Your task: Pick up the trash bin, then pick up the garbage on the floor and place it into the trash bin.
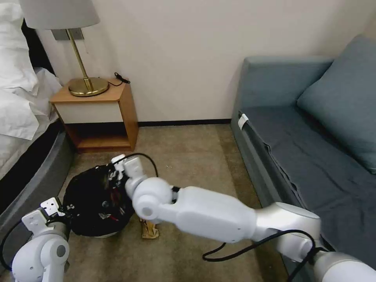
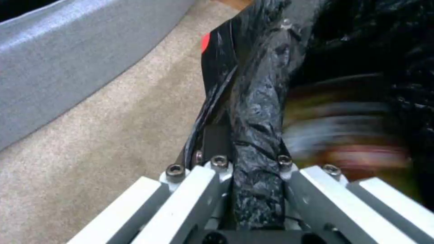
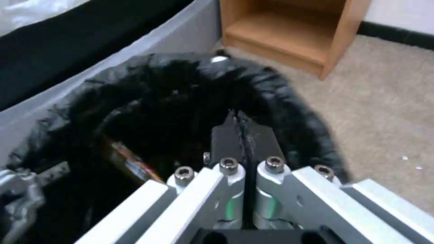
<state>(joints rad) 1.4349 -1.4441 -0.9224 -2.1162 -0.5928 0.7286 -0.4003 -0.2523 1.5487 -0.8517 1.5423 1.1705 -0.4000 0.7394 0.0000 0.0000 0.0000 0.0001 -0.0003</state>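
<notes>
The trash bin [image 1: 92, 203], with its crinkly black liner, is near the bed's corner. My left gripper [image 2: 246, 145] is shut on the bin's rim [image 2: 257, 112], with the liner bunched between its fingers. My right arm reaches across, and the right gripper [image 3: 238, 123] hangs over the bin's opening [image 3: 172, 112], fingers shut with nothing visible between them. Garbage lies inside the bin: a blurred heap of wrappers [image 2: 343, 135] and a red-orange wrapper [image 3: 131, 159]. A brown-gold snack wrapper [image 1: 149, 229] lies on the carpet just beside the bin, under my right forearm.
A wooden nightstand [image 1: 98, 113] with a brass lamp [image 1: 88, 84] stands behind the bin. The bed's grey base [image 1: 35, 176] curves along the left. A blue-grey sofa [image 1: 305, 149] fills the right. Open carpet [image 1: 188, 156] lies between them.
</notes>
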